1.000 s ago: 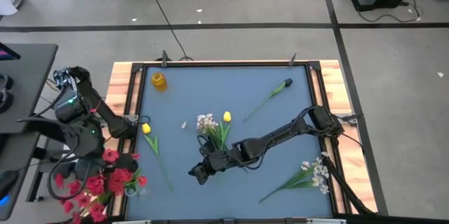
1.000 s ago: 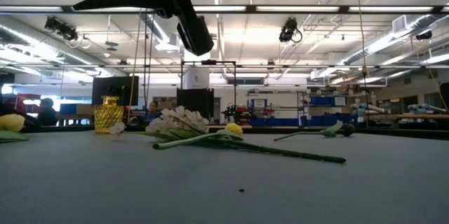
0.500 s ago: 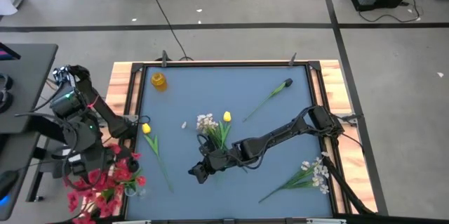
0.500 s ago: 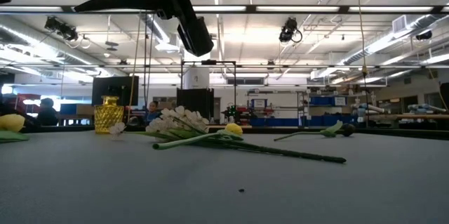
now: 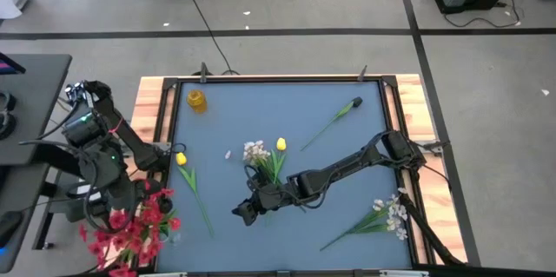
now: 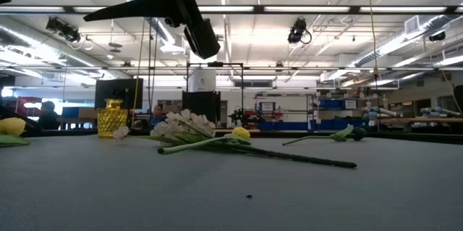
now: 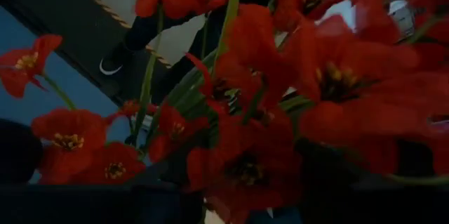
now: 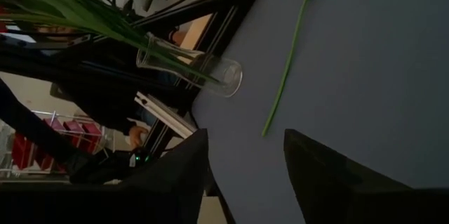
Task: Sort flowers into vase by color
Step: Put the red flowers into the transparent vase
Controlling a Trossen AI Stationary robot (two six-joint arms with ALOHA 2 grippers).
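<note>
No writing or label can be read anywhere on the things in view.

At the near left corner of the blue bench (image 5: pixel 304 112), a clear glass vase (image 8: pixel 210 73) holds the green stems of a bunch of red flowers (image 5: pixel 130 225), whose blossoms hang out past the bench's edge. In the right wrist view the stems run into the vase's mouth. The left hand (image 5: pixel 113 216) sits right among those red blossoms, which fill the left wrist view; whether its fingers are parted or closed on the stems, I cannot tell.

Toward the near middle, the right hand (image 5: pixel 243 214) hovers over bare blue surface with its two dark fingers (image 8: pixel 330 182) spread apart and nothing between them. A thin green stem lies just ahead of it.

At the near right lies a white flower sprig (image 5: pixel 387 214) on a leafy stem. Farther in, near the centre, a second white sprig (image 5: pixel 254 152) and a yellow tulip (image 5: pixel 281 145) lie together, stems overlapping. Another yellow tulip (image 5: pixel 182 160) lies by the left edge. Farther back and to the right lies a single dark-headed bud (image 5: pixel 356 103) on a long stem.

At the far left corner stands a small amber-yellow glass vase (image 5: pixel 197 100); I cannot see anything in it.
</note>
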